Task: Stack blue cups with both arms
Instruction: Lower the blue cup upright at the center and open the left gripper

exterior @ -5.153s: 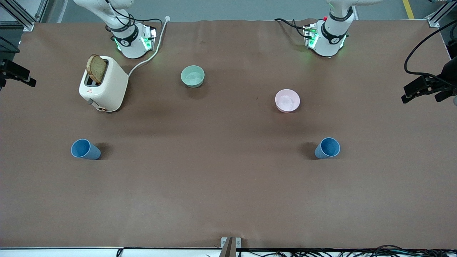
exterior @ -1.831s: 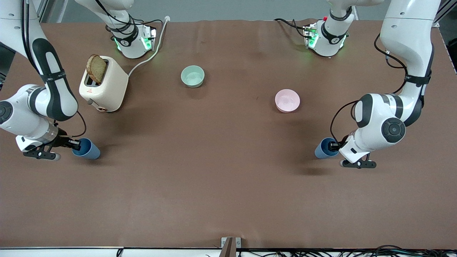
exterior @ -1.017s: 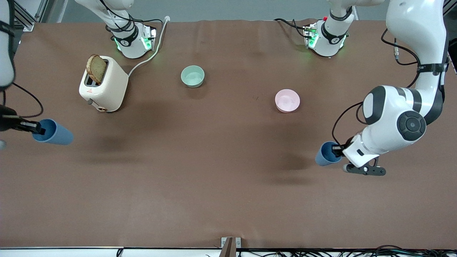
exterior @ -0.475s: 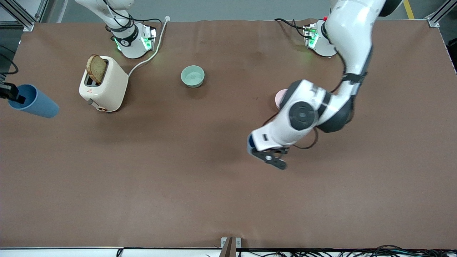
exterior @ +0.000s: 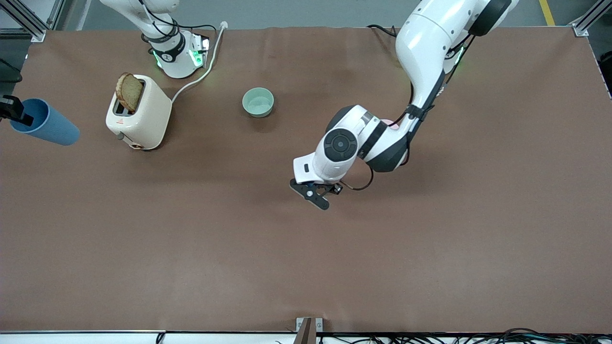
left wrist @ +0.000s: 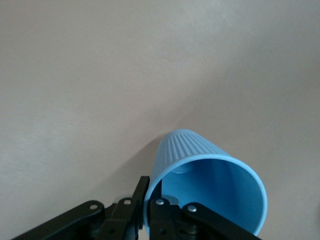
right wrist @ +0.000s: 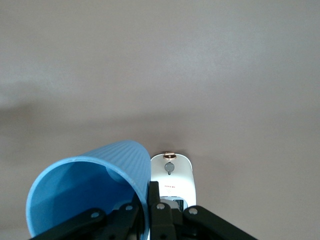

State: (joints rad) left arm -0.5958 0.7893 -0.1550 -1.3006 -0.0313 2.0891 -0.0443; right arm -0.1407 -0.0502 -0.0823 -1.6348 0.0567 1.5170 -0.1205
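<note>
My left gripper is shut on the rim of one blue cup, one finger inside and one outside. In the front view this gripper is over the middle of the table, and its wrist hides the cup. My right gripper is shut on the rim of the other blue cup. In the front view this gripper holds its tilted cup in the air at the right arm's end of the table, at the picture's edge.
A cream toaster with a bread slice stands near the right arm's base and also shows in the right wrist view. A pale green bowl sits mid-table. The pink bowl is mostly hidden by the left arm.
Both grippers took a cup by the rim and lifted it. The left arm swung its cup from its end of the table to the middle. The right cup rose toward the table's edge.
</note>
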